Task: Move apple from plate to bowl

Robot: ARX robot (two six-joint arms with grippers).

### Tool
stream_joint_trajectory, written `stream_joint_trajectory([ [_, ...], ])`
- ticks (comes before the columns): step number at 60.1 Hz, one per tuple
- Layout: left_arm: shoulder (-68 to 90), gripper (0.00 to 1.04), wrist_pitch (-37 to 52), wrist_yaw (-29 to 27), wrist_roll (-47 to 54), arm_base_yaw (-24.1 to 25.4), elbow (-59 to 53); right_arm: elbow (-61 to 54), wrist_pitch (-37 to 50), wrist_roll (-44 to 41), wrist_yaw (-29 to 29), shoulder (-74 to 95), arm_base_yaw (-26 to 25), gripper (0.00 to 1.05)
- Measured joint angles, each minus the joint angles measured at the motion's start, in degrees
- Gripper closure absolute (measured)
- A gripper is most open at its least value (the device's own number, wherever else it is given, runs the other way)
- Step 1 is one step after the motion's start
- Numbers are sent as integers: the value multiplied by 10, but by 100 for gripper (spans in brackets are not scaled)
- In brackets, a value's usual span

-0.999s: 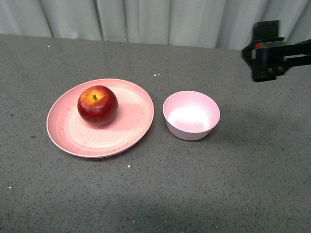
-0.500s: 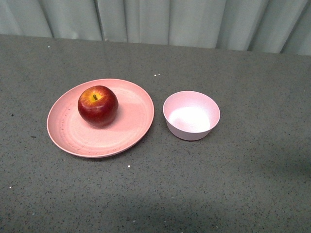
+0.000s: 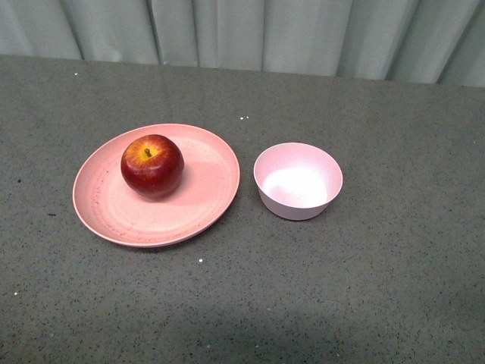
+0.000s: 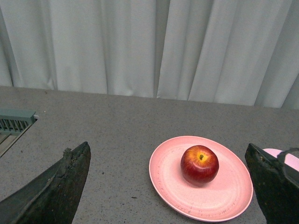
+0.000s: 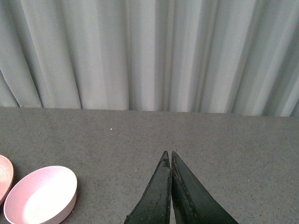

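Note:
The dark-red apple [image 3: 152, 165] sits on the salmon-pink plate [image 3: 204, 205], left of centre on the grey table. The small pale pink bowl [image 3: 298, 180] stands empty just right of the plate. Neither arm shows in the front view. In the left wrist view the apple [image 4: 200, 164] lies on the plate [image 4: 168, 177] ahead of my left gripper [image 4: 168, 151], which is wide open, empty and well short of the plate. In the right wrist view my right gripper [image 5: 168, 154] is shut and empty, above bare table to the right of the bowl [image 5: 41, 196].
A pale pleated curtain [image 3: 250, 34] runs along the table's far edge. The grey speckled tabletop [image 3: 250, 296] stretches in front of the plate and bowl. A greenish grille [image 4: 16, 120] shows at the table's side in the left wrist view.
A black arm part at the upper right of the front view one second ago has left the frame. The apple, plate and bowl have not moved.

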Motion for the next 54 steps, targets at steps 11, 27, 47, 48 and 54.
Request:
stream_joint_trajectory([
  [11,0,7,0,0,0,0,0,-15,-87,0,-1,-103,0,104],
  [27,0,7,0,0,0,0,0,-19,-190,0,-1,-217,0,104],
  [47,0,7,0,0,0,0,0,-19,-278,0,-1,-310,0,104],
  [48,0,7,0,0,0,0,0,-19,-283,0,-1,-315,0,104],
  [54,0,7,0,0,0,0,0,-19,-306,0,-1,-338,0,104],
])
